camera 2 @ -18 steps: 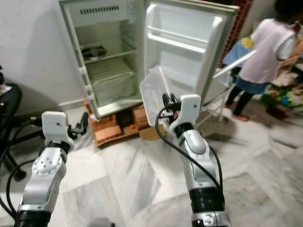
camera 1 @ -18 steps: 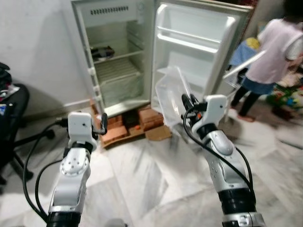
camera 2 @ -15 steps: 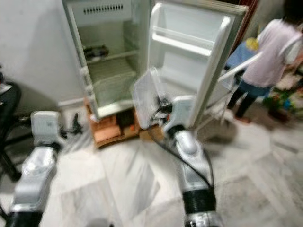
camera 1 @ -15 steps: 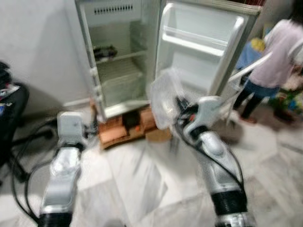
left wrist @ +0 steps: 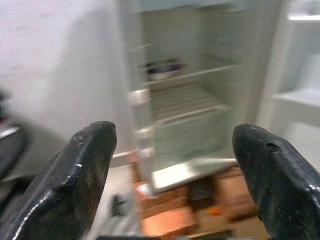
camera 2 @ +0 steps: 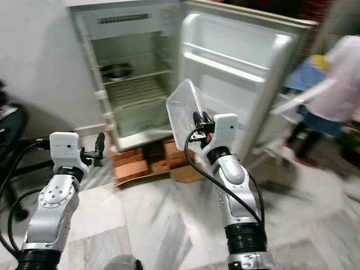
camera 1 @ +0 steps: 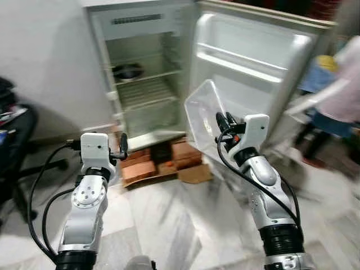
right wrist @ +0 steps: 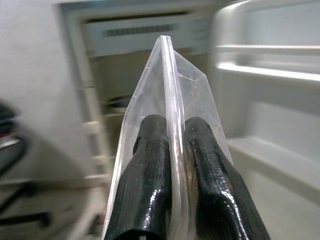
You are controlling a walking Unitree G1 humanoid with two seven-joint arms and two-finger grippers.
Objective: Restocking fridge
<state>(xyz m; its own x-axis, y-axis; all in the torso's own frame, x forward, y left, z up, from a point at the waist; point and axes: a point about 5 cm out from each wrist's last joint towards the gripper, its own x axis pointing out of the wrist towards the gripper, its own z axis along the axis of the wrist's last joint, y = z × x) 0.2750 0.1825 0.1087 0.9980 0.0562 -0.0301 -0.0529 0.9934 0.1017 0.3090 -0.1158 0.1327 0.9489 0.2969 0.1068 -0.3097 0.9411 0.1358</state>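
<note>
While pinched upright, the clear plastic tray (camera 1: 203,115) looks empty.

Blurred person (camera 1: 337,84), partly cut off

A pale marble floor (camera 1: 185,225) with grey veining fills the lower half of the frame. At upper centre a small white fridge (camera 1: 140,67) stands with its door (camera 1: 253,73) swung open to the right, raised off the floor on a stack of reddish bricks (camera 1: 146,166) that sit on brown cardboard. A flat brown piece of cardboard (camera 1: 195,174) lies on the floor just right of the bricks. Inside the fridge, a wire shelf (camera 1: 147,76) near the top carries a dark round bowl (camera 1: 128,71) at its left end. A second wire shelf (camera 1: 146,93) sits below it. At the far left edge, a black chair base (camera 1: 34,169) rests on the floor.
</note>
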